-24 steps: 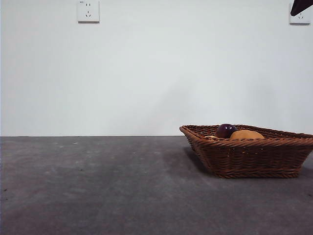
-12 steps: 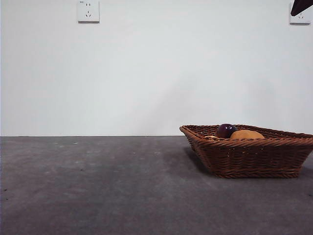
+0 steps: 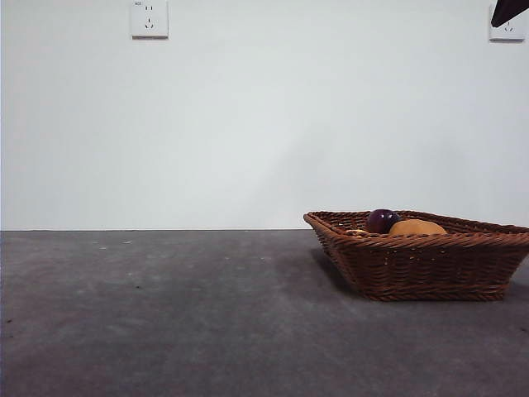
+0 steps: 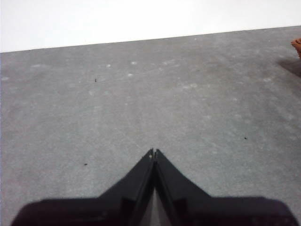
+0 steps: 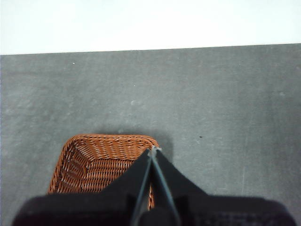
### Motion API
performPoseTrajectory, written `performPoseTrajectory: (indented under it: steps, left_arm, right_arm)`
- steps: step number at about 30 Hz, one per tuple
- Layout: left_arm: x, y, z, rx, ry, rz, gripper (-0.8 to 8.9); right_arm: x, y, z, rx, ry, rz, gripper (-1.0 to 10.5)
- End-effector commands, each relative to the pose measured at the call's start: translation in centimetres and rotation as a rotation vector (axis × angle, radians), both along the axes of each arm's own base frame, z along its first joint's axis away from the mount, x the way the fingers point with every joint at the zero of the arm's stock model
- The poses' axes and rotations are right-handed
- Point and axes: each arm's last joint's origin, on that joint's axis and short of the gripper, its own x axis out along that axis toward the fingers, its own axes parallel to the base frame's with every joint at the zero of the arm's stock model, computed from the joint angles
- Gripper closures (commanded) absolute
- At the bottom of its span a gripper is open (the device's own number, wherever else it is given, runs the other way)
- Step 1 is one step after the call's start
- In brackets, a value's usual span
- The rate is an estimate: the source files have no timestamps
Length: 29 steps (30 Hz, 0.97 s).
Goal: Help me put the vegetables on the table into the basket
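Wicker basket [image 3: 421, 265] at the right of the front view, resting flat on the dark grey counter [image 3: 165, 314]. Inside it, the dark-purple eggplant [image 3: 382, 221] rising just above the braided rim, touching or just beside the tan-brown potato [image 3: 417, 227] on its right. A sliver of the small yellow-orange piece [image 3: 357, 233] showing to the left of the eggplant, low against the rim (too little visible to say how it lies). Two white wall sockets high on the pale wall, one [image 3: 150, 18] toward the left, one [image 3: 506, 31] at the right edge, the latter partly behind a black arm tip [image 3: 508, 11] in the top corner.

Left gripper [image 4: 154, 153] raised above bare counter, fingers pressed together tip to tip, gripping nothing; only a corner of the basket [image 4: 297, 46] at the picture's edge, well apart. Right gripper [image 5: 153, 150] raised above the basket [image 5: 94, 162], fingers likewise closed tight and empty, tips lined up with one woven corner of the rim; vegetables hidden behind the gripper body
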Motion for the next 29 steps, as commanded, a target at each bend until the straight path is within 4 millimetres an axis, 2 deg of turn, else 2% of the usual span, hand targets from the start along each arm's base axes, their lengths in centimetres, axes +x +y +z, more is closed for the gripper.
performPoseTrajectory:
  steps: [1,4,7,12,16,19,22,27,29]
  left_arm:
    - [0.1,0.0,-0.4,-0.006,0.016,0.003,8.17]
    - [0.1,0.0,-0.4,-0.006,0.022,0.003,8.17]
    - [0.1,0.0,-0.5,-0.006,0.025,0.003,8.17]
    - [0.1,0.0,-0.5,-0.006,0.028,0.003,8.17]
    - [0.1,0.0,-0.5,-0.005,0.032,0.003,8.17]
    - [0.1,0.0,-0.5,-0.005,0.032,0.003,8.17]
    - [0.1,0.0,-0.5,-0.005,0.032,0.003,8.17]
    - [0.1,0.0,-0.5,-0.005,0.032,0.003,8.17]
    - [0.1,0.0,-0.5,-0.005,0.032,0.003,8.17]
  right_arm:
    - [0.3,-0.3,-0.4,-0.004,0.010,-0.028,9.5]
    - [0.2,-0.9,-0.3,-0.035,0.011,-0.087,9.5]
    - [-1.0,-0.9,0.4,-0.071,-0.010,-0.139,9.5]
    - [-5.2,-0.5,1.5,-0.077,-0.101,-0.148,9.5]
    - [-9.5,-0.1,0.9,-0.081,-0.226,-0.157,9.5]
    - [-12.6,0.1,-0.7,-0.091,-0.294,-0.176,9.5]
    - [-15.4,0.4,-3.3,-0.092,-0.329,-0.179,9.5]
    - [-19.0,0.6,-9.3,-0.125,-0.351,-0.224,9.5]
    - [-19.9,0.5,-12.5,-0.143,-0.326,-0.268,9.5]
